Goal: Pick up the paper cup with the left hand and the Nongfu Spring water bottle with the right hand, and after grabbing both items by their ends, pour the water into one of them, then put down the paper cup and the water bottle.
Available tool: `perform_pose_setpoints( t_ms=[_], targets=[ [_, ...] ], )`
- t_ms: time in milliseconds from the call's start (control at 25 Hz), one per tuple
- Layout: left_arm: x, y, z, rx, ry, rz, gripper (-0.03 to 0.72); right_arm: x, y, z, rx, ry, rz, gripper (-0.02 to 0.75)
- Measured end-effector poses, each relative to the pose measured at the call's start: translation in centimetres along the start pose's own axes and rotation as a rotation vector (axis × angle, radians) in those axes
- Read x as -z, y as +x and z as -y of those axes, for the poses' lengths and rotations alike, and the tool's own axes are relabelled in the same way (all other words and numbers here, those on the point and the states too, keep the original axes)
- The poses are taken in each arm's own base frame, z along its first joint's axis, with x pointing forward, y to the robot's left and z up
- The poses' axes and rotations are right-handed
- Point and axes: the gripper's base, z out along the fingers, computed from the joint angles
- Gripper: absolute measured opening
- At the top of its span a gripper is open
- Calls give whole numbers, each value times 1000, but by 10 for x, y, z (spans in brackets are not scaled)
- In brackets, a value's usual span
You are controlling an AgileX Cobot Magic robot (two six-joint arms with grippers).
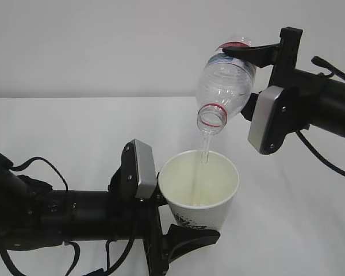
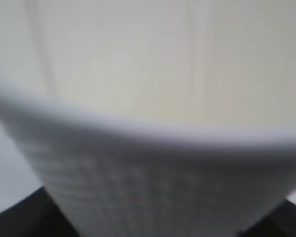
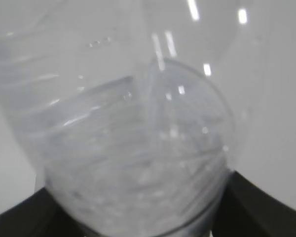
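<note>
The white paper cup stands upright at the centre front, and my left gripper is shut on its lower part. In the left wrist view the paper cup fills the frame, blurred. My right gripper is shut on the base end of the clear Nongfu Spring water bottle, which is tipped with its red-ringed mouth down over the cup. A thin stream of water falls from the mouth into the cup. The right wrist view shows the bottle close up, with water inside.
A white table runs under both arms, with a plain pale wall behind it. The left arm lies along the front left. The right arm comes in from the upper right.
</note>
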Motion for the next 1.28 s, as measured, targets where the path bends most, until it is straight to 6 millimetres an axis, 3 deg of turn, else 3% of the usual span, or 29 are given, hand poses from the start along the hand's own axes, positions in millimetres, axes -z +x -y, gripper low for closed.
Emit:
perform_pose_setpoints(
  t_ms=[1280],
  targets=[
    [0,0,0,0,0,0,547,0,0,0,24,2,1,481]
  ],
)
